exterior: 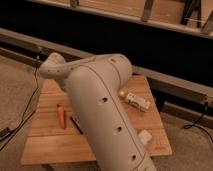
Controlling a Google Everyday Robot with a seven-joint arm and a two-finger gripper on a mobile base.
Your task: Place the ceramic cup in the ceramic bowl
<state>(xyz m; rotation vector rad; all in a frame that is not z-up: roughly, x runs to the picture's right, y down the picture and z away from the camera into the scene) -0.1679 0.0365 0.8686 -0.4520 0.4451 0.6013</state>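
Big pale robot arm (107, 120) is rising from the bottom edge and leaning up-left over the wooden table (47, 147), its bent joint (54, 67) sitting above the table's far-left corner. Gripper isn't showing anywhere; it's lying somewhere behind the arm's bulk, so its state can't be told. Ceramic cup and ceramic bowl aren't showing either, w/ the arm covering the mid table. A small pale thing (145, 136) is peeking out just beside the arm's right edge near the front; can't tell whether that's the cup. Left of the arm an orange stick-like item (61, 118) is lying on the wood, w/ a dark flat item (76, 124) just beside it, partly under the arm. On the right, a white tube-like bottle (135, 101) is lying on its side. A black cable (22, 117) is trailing over the floor at left.
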